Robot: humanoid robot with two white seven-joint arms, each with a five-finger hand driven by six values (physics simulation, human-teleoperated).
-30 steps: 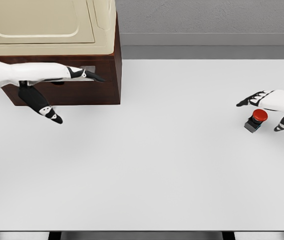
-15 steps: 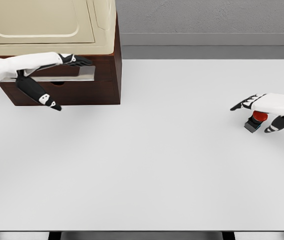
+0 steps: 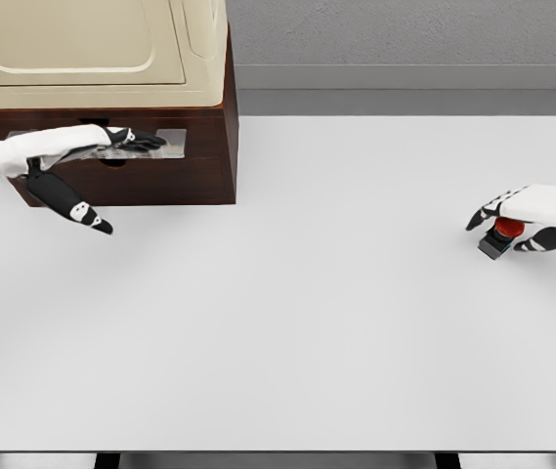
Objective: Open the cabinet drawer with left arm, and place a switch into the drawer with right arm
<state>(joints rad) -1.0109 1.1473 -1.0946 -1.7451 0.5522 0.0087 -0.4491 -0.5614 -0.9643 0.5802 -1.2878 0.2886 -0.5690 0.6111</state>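
Since the earlier frames, the right hand (image 3: pixel 532 217) has closed down around the red-capped push-button switch on a dark square base (image 3: pixel 500 235), at the right edge of the frame on the white tabletop (image 3: pixel 336 313); fingers now curl over the cap, thumb on the near side, base still resting on the table. Left hand (image 3: pixel 111 147) has shifted back and lower, upper left of the frame: fingers extended flat along the metal handle strip (image 3: pixel 165 147) on the front of the dark brown wooden cabinet drawer (image 3: pixel 160 166), thumb splayed down and away, not wrapped on anything. Can't tell whether the drawer is pulled out at all. Cream-coloured appliance with a rounded door (image 3: pixel 92 49) sits on top of the cabinet.
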